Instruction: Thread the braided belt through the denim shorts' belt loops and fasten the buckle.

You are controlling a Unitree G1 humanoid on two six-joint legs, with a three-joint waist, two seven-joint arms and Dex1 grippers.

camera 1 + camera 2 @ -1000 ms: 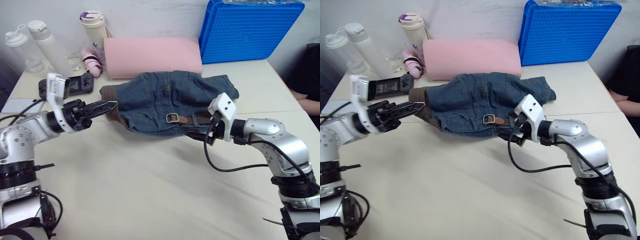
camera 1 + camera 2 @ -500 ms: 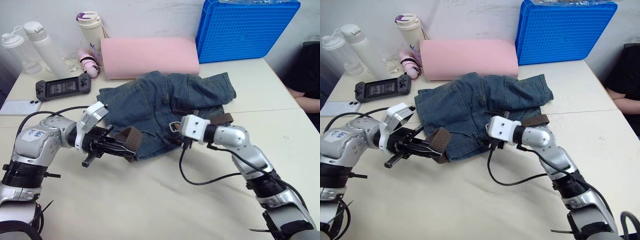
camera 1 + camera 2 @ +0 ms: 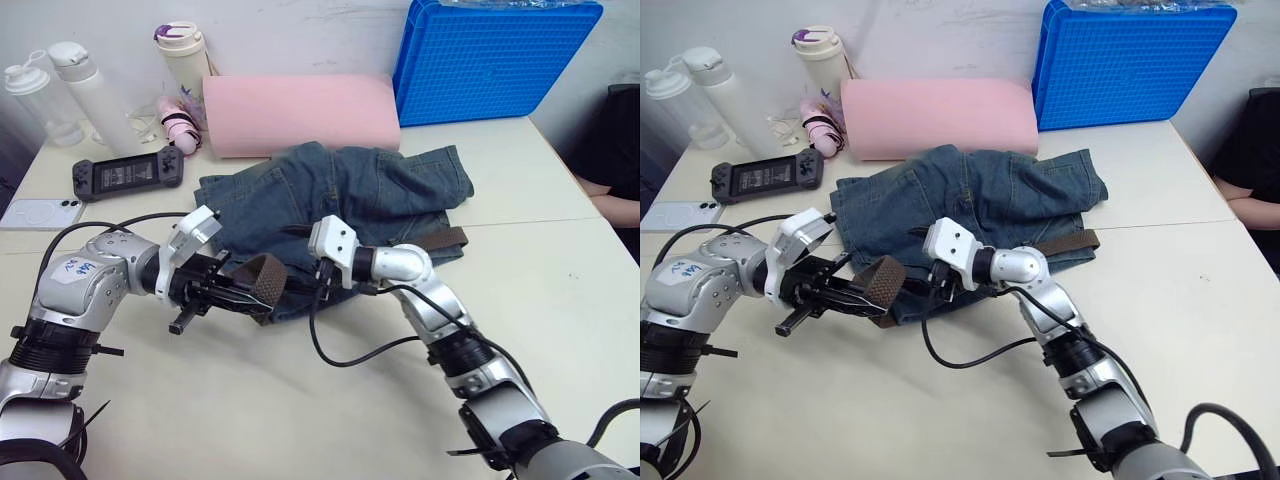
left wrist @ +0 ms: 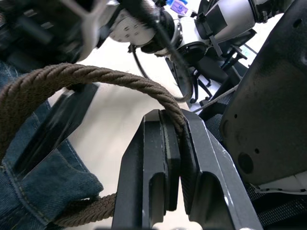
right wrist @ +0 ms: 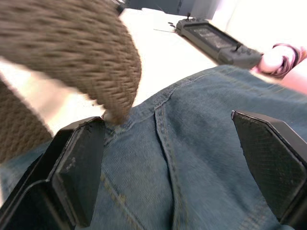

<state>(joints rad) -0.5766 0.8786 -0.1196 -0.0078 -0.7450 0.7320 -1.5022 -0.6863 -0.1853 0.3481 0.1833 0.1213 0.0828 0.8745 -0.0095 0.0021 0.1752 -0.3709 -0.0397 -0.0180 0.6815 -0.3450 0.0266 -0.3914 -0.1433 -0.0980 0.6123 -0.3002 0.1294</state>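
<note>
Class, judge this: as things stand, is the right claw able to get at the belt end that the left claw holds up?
Probably yes. The right claw is open over the shorts, and the belt loop pinched in the left claw hangs just ahead of it with nothing between.

Pale table [image 3: 300, 400] against a white wall [image 3: 300, 30].

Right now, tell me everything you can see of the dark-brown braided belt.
The dark-brown braided belt is a woven, rope-textured strap. One end curls up in a loop at the faded blue denim shorts' near left edge, pinched shut in the left gripper. Another stretch lies flat across the shorts' right side. The open right gripper hovers beside the loop.
</note>
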